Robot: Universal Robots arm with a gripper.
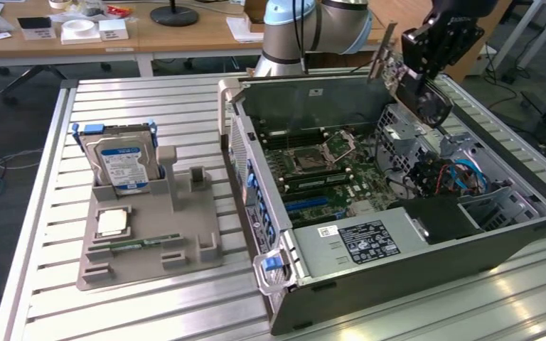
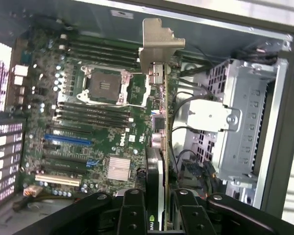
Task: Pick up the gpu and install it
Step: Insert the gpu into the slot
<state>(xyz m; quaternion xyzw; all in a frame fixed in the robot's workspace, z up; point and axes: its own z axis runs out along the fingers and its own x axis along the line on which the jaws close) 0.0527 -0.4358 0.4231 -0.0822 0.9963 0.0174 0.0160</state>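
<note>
Claw (image 1: 421, 65) is gripping the gpu (image 1: 431, 99), holding it up in the air over the open PC case (image 1: 397, 277), above the end twd the exterior view's right, where the drive cage (image 1: 414, 135) is sitting. Card isn't touching the case or the mobo (image 1: 330, 170); no slot is taking it yet. It's hanging tilted, black fan face turning twd the exterior cam, silvery end bracket (image 1: 383, 57) sticking out on the side twd the exterior view's left.

In the wrist view the claw (image 2: 158, 215) is closing partway, one finger (image 2: 132, 213) on each flat side of the gpu (image 2: 159, 166), pads pressing on the card. Card is showing edge-on here: long axis is running straight away from the claw, w/ the bracket (image 2: 157, 44) at the far end and the gripped end nearest the cam. A logo is showing on the black shroud just betw. the fingers. Below the card, the mobo (image 2: 88, 122) is lying flat in the case; the card's line is passing betw. the CPU socket (image 2: 104, 85) and the drive cage (image 2: 245, 127), bracket end sitting over the RAM slots (image 2: 103, 51) near the case wall.

Case is lying on its side on the slatted bench (image 1: 159, 305), open side up. Well apart, twd the exterior view's left, a grey parts tray (image 1: 193, 249) is carrying a hard drive (image 1: 121, 160) standing upright.
</note>
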